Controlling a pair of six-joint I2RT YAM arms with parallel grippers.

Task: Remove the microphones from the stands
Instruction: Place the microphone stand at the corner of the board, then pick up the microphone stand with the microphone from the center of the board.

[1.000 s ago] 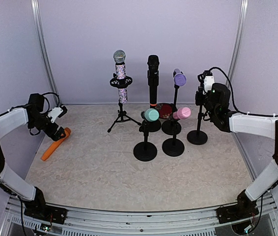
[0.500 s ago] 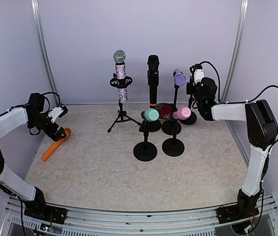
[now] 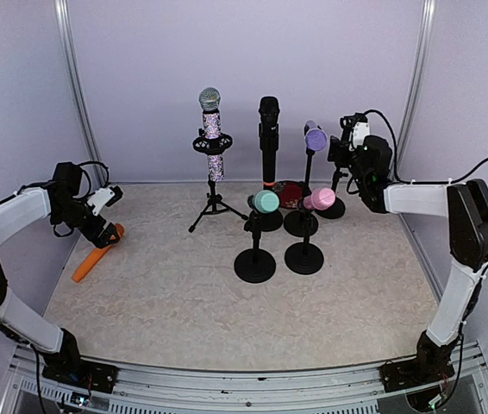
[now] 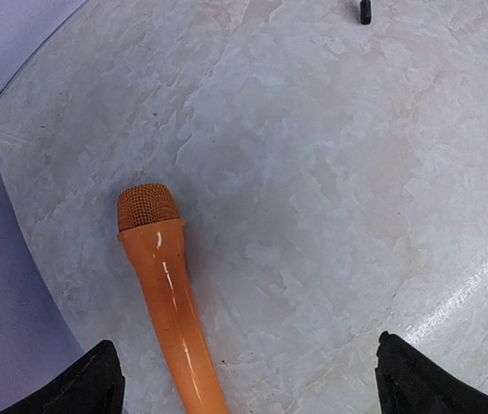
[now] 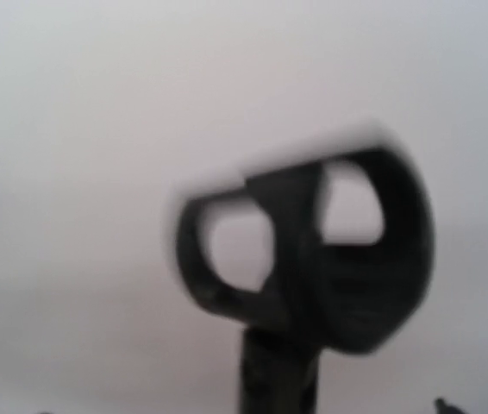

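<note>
Left gripper (image 3: 106,229) hovers over the left edge of the table (image 3: 184,319). In the left wrist view its jaws stand wide, with nothing between them. The orange microphone (image 4: 171,293) lies flat on the table below, mesh head pointing toward the middle, and the handle runs out of that view between the fingertips. It's off any stand and neither finger touches it.

Right gripper (image 3: 345,153) is up at the back right corner, level with the top of the empty stand (image 3: 332,210). The right wrist view is blurred and shows only the stand's black clip (image 5: 304,259) up close, with nothing in it. Those jaws are wide, and I see nothing held.

The other mics sit on their stands mid-table: sparkly one (image 3: 211,129) on the tripod, black (image 3: 268,129), purple (image 3: 315,138), teal (image 3: 265,202) and pink (image 3: 320,199).
</note>
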